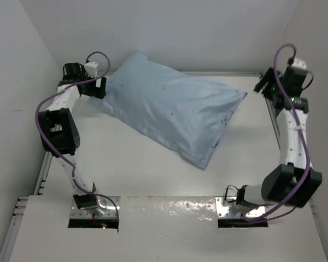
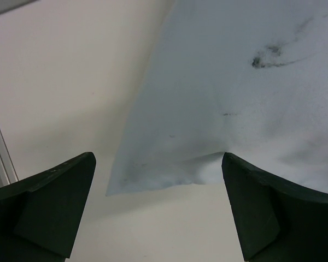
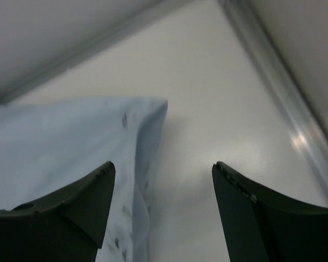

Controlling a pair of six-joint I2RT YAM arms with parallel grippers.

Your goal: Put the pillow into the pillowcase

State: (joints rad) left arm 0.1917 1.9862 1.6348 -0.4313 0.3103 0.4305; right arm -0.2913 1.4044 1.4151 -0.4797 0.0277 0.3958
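Note:
The light blue pillowcase (image 1: pixel 172 109) lies plump and full across the back of the table, slanting from upper left to lower right. The pillow is hidden; no white fabric shows at any edge. My left gripper (image 1: pixel 100 87) is at the pillowcase's left corner, open. In the left wrist view the flat blue corner (image 2: pixel 218 109) lies just ahead of the gripper (image 2: pixel 158 158), touching neither finger. My right gripper (image 1: pixel 264 87) hovers just past the right corner, open and empty. In the right wrist view that corner (image 3: pixel 71 142) lies beside the left finger of the gripper (image 3: pixel 163 166).
A metal rail (image 1: pixel 271 117) runs along the table's right edge, also seen as the rail (image 3: pixel 284 93) in the right wrist view. Another rail (image 1: pixel 42 172) lines the left edge. White walls close in the back and sides. Both arm bases sit on the near plate (image 1: pixel 169 210).

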